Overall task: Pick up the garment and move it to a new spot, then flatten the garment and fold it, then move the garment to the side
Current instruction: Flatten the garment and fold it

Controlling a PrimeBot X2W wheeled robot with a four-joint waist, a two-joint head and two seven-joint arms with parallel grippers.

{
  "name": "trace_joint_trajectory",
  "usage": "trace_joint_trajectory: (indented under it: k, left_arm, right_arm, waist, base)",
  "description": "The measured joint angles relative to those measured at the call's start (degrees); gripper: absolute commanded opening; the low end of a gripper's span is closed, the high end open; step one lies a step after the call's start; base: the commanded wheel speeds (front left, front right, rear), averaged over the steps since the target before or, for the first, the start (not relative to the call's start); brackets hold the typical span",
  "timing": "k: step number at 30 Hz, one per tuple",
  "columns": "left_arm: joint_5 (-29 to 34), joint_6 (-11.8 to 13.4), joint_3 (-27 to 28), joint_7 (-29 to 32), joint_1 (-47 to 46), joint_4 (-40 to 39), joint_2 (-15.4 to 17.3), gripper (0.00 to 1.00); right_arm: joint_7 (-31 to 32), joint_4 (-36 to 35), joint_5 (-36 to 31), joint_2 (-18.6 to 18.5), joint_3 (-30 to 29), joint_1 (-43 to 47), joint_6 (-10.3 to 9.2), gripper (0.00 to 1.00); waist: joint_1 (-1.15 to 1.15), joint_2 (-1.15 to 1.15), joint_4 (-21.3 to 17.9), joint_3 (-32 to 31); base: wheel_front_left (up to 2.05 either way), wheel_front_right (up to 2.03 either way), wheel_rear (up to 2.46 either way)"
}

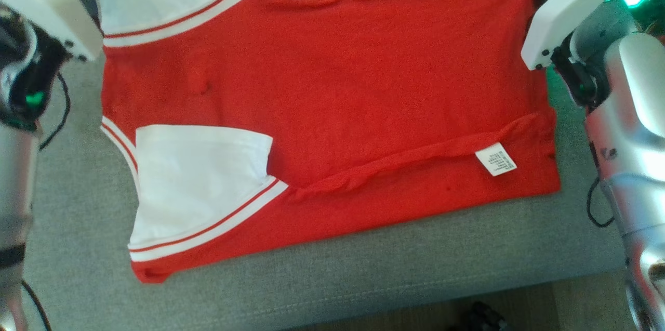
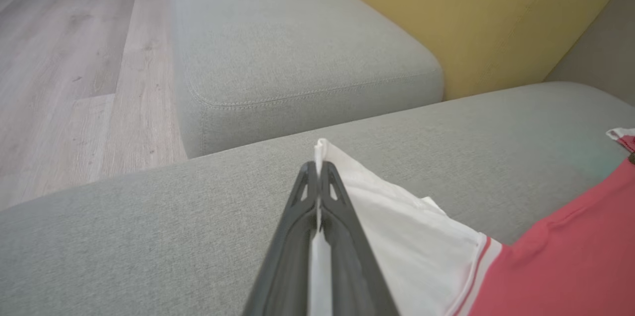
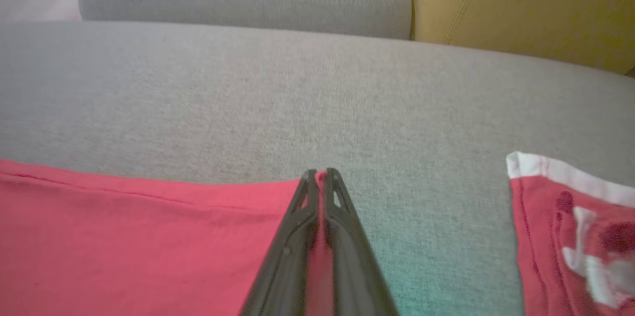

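A broad grey sofa seat [image 1: 363, 279] of coarse woven fabric, with a stitched seam along its front edge, carries the garment [image 1: 337, 87]. The garment is a red knit shirt spread nearly flat across the middle of the seat. Its white sleeves are edged with red-and-white striped trim, and one sleeve lies folded inward over the body. A soft raised ridge runs along the near side. Beside the ridge sits a small white care label [image 1: 496, 159].

A second grey cushion [image 2: 297, 43] with rounded corners, a smooth mustard-yellow backrest [image 2: 471, 18] and a pale wood-plank floor [image 2: 74, 58] lie beyond. A red piece with white edging [image 3: 570, 236] rests well apart on the seat; it is separate clothing.

The left gripper [image 2: 317, 167] has its dark fingers pressed together on the far white sleeve. The right gripper [image 3: 321, 173] pinches the far red corner.
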Motion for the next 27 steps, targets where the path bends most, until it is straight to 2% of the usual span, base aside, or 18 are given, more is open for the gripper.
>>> trace_joint_trajectory:
  k: [7, 15, 21, 27]
  left_arm:
    - [-2.9, 1.1, 2.7, -4.4, 10.9, -8.6, 0.1, 0.00]
    - [-6.2, 3.9, 4.4, -6.7, 28.1, -21.0, -0.4, 0.00]
    - [-7.1, 6.5, 4.5, -8.6, 41.6, -27.9, -2.4, 0.00]
    - [-7.2, 7.4, 2.9, -11.2, 50.2, -27.7, -5.0, 0.00]
  right_arm:
    - [-4.7, -6.1, 2.1, -1.5, 0.2, 8.5, 0.00, 0.00]
    - [-6.0, -16.0, 2.9, -1.4, -4.1, 22.9, 0.00, 0.00]
    - [-4.2, -23.1, 2.7, 1.2, -8.8, 35.5, 0.00, 0.00]
    - [-2.1, -25.9, 1.9, 4.0, -11.6, 42.1, 0.00, 0.00]
  waist:
    - [0.00, 0.00, 0.0, -4.7]
    - [0.00, 0.00, 0.4, -10.6]
    - [-0.01, 0.00, 1.2, -15.5]
    - [-0.01, 0.00, 2.5, -18.5]
  base:
    - [0.00, 0.00, 0.00]
    - [0.00, 0.00, 0.00]
    - [0.00, 0.00, 0.00]
    - [0.00, 0.00, 0.00]
